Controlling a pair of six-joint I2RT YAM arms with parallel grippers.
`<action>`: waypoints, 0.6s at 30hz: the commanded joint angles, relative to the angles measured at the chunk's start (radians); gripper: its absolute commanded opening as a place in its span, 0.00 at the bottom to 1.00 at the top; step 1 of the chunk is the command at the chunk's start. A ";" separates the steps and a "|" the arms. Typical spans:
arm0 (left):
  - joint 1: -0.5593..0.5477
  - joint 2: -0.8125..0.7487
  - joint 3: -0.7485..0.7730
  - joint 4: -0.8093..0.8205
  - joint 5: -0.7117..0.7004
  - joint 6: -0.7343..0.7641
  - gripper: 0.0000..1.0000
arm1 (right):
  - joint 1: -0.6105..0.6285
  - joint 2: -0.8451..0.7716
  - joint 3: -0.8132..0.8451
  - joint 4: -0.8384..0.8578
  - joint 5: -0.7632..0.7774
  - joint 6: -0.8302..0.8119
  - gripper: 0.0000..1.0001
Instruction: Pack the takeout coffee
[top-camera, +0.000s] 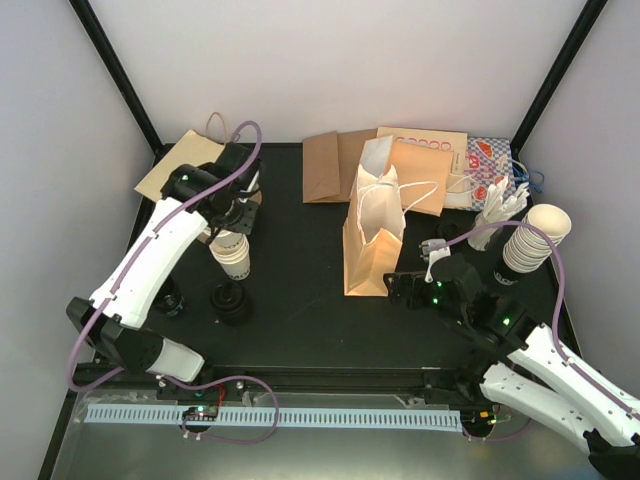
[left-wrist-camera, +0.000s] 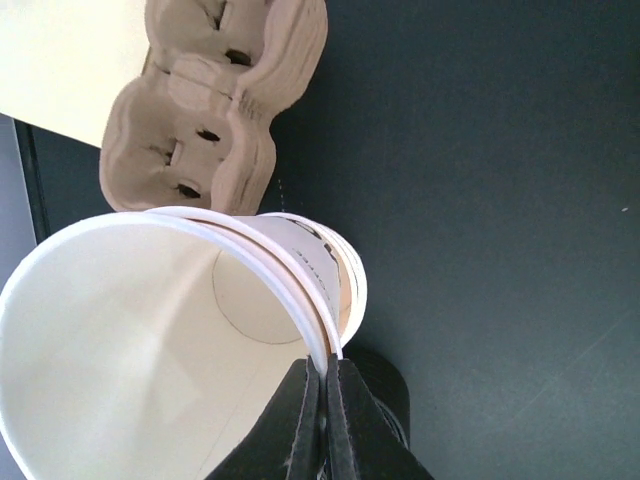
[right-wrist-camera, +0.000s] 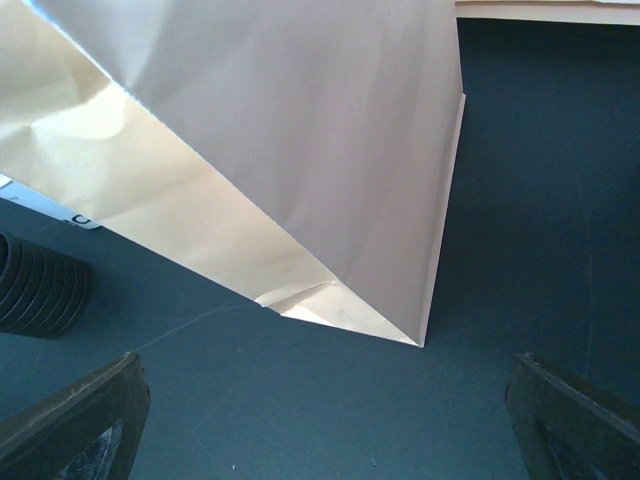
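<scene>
No finished takeout coffee, that is a cream cup capped with a black sip lid, shows in any view. The nearest thing to it is the lidless cream-white paper cup (left-wrist-camera: 130, 330) at the top of a short nested stack of cream cups (top-camera: 232, 258) on the left of the black table (top-camera: 310, 325). The left gripper (left-wrist-camera: 322, 378) is pressed together on that cup's rolled rim, which runs between its two fingers. The cup is empty, so it should be very light, and its thin paper wall would likely dent under a hard squeeze. The rim looks the stiffest place to pinch, though nested cups may cling and lift together. A brown moulded-pulp cup carrier (left-wrist-camera: 205, 110) lies just beyond the stack with nothing seated in it. A stack of round black plastic lids (top-camera: 232, 303) sits near the cups. The tall tan paper bag (top-camera: 372, 240) stands upright mid-table with its mouth open; what lies inside cannot be made out. The right gripper (right-wrist-camera: 325, 370) is spread wide near the bag's base, holding nothing.
</scene>
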 joint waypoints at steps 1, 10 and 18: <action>-0.008 -0.044 0.089 -0.062 -0.007 -0.004 0.02 | -0.003 0.002 0.004 0.025 0.003 -0.001 1.00; -0.007 -0.106 0.176 -0.080 0.021 0.011 0.02 | -0.002 0.008 0.010 0.025 0.007 -0.007 1.00; -0.008 -0.166 0.194 -0.044 0.056 0.028 0.02 | -0.001 0.015 0.022 0.022 0.014 -0.013 1.00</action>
